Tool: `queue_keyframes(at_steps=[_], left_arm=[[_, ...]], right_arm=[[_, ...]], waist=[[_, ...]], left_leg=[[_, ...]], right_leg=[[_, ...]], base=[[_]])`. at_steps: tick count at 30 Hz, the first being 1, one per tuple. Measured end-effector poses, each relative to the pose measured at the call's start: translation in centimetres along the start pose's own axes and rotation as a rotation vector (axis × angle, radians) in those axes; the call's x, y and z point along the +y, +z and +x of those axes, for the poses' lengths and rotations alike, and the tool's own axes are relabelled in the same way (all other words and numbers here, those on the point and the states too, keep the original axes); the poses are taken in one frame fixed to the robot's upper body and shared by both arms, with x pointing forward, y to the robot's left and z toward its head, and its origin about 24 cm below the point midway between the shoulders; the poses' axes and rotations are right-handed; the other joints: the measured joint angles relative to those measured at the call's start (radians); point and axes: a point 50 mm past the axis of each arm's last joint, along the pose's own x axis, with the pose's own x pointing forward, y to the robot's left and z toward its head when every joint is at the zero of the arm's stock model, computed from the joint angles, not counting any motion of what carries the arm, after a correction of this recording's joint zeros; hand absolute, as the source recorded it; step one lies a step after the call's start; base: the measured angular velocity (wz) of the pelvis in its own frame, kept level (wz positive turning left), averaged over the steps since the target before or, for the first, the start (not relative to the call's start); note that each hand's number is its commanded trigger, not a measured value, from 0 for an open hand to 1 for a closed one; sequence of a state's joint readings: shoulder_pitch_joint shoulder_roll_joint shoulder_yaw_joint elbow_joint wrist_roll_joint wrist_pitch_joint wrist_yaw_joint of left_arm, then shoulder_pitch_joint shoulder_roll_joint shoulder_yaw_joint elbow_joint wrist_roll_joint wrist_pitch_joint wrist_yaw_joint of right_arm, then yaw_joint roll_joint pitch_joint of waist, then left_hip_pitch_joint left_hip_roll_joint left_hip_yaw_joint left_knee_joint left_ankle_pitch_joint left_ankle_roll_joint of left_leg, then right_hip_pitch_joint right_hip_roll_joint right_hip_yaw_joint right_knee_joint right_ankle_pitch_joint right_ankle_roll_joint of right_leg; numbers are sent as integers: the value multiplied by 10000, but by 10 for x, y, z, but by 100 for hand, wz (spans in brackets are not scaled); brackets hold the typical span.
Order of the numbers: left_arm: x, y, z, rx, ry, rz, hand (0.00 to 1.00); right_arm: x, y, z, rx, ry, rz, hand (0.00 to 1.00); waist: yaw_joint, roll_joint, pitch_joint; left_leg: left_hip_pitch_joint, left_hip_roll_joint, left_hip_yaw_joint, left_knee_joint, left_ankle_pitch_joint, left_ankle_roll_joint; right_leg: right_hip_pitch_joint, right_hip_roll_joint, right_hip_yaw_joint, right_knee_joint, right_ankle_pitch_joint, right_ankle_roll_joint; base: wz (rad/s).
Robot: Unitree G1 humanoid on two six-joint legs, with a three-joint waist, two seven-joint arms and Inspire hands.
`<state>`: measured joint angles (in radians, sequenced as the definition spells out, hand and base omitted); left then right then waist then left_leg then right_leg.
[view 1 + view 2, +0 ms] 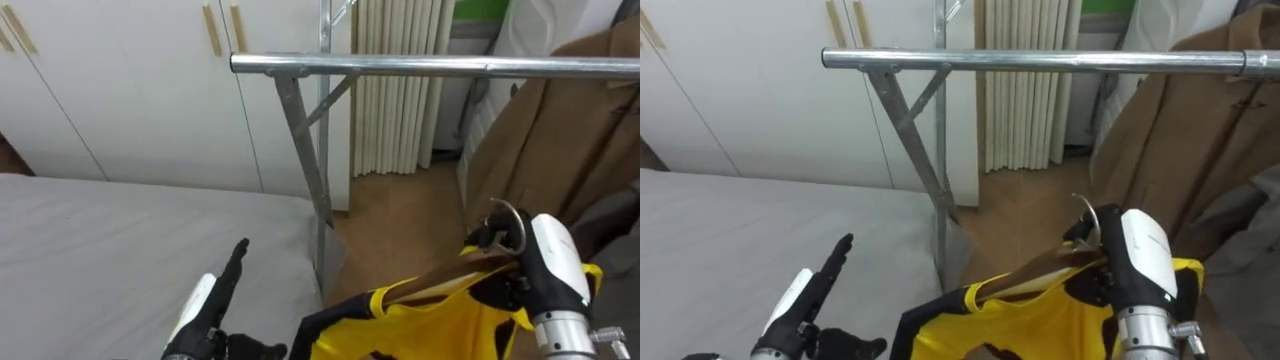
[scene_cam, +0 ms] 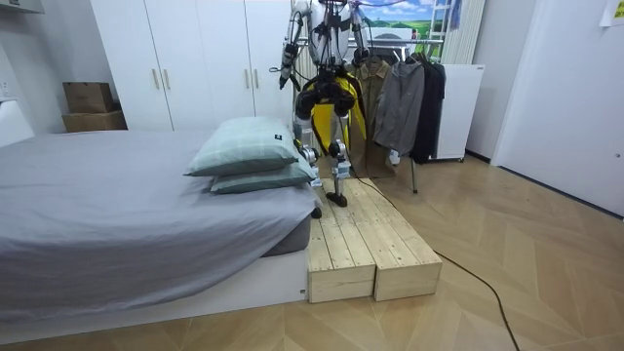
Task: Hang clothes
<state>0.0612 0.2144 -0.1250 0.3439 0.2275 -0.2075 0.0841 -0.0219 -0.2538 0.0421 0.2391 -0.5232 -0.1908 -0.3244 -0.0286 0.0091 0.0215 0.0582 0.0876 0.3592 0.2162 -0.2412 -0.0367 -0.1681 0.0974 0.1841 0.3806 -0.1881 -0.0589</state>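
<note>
I am gripping a wooden hanger point(image 1: 445, 283) in my right hand point(image 1: 553, 262), my fingers curling round it just under its metal hook point(image 1: 507, 222). The yellow garment point(image 1: 440, 322) is hanging from it, draping down below and to the left of that hand. Above the hand the rack's metal rail point(image 1: 430, 66) is running across, and a brown coat point(image 1: 560, 130) is hanging on it just beyond my knuckles. My left hand point(image 1: 215, 290) is hovering with fingers straight and holding nothing, the grey bed point(image 1: 110, 240) lying beneath it, well apart from the hanger.
</note>
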Motion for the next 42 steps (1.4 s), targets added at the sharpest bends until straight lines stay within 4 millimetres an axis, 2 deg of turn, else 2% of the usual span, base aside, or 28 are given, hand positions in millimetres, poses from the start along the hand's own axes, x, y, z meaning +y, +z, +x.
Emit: queue_keyframes(at_steps=[5,7,11,13,17,22,26,33,35,37,42], left_arm=[[4,-1,0,36,138,-14,0],[4,-1,0,34,145,-32,0],[2,0,0,4,103,-34,0],[2,2,0,-76,151,-41,0],[4,9,1,-384,349,-77,0],[3,11,1,-476,357,-112,0],[2,11,1,-471,343,-144,0],[-2,8,-3,-316,279,-238,0],[-2,8,-3,-316,271,-228,0],[-4,8,-3,-326,221,-237,0],[-4,8,-3,-355,188,-227,0]], right_arm=[[-8,6,3,-419,-128,-230,100],[-11,12,4,-710,-243,-351,100],[-10,17,4,-985,-231,-432,100],[-12,21,5,-1168,-316,-473,100],[-14,24,5,-1287,-410,-444,100],[-19,32,6,-1599,-637,-287,100],[-18,32,4,-1553,-603,-211,100],[-13,31,4,-1410,269,194,100],[-13,30,4,-1318,433,544,100],[-13,30,4,-1213,488,999,100],[-14,29,4,-1033,561,1826,100]], waist=[[69,-319,-11],[21,-431,-58],[-17,-533,-112],[-204,-573,-136],[-274,-685,-180],[-473,-673,-176],[-454,-635,-175],[-432,-343,-97],[-384,-264,-116],[-327,-178,-170],[-212,-141,-192]], left_leg=[[104,40,135,-51,0,-1],[105,44,130,-65,1,-1],[236,48,214,-205,8,-9],[274,42,218,-241,7,-9],[440,67,218,-330,8,-9],[609,109,253,-396,8,-9],[610,160,412,-406,8,-10],[798,243,497,-409,17,-27],[795,256,491,-406,19,-30],[792,269,485,-406,24,-38],[792,322,466,-381,33,-55]], right_leg=[[76,94,64,-221,48,-38],[99,102,99,-303,78,-33],[176,157,253,-405,138,-12],[255,163,315,-430,156,7],[359,251,541,-548,238,-3],[493,346,656,-806,374,-1],[513,451,806,-940,500,6],[776,524,904,-1203,644,-41],[781,533,891,-1228,657,-49],[786,534,861,-1242,661,-56],[822,560,815,-1251,686,-99]], base=[[-4],[0],[-10],[-9],[-19],[-9],[-12],[-4],[0],[0],[1]])
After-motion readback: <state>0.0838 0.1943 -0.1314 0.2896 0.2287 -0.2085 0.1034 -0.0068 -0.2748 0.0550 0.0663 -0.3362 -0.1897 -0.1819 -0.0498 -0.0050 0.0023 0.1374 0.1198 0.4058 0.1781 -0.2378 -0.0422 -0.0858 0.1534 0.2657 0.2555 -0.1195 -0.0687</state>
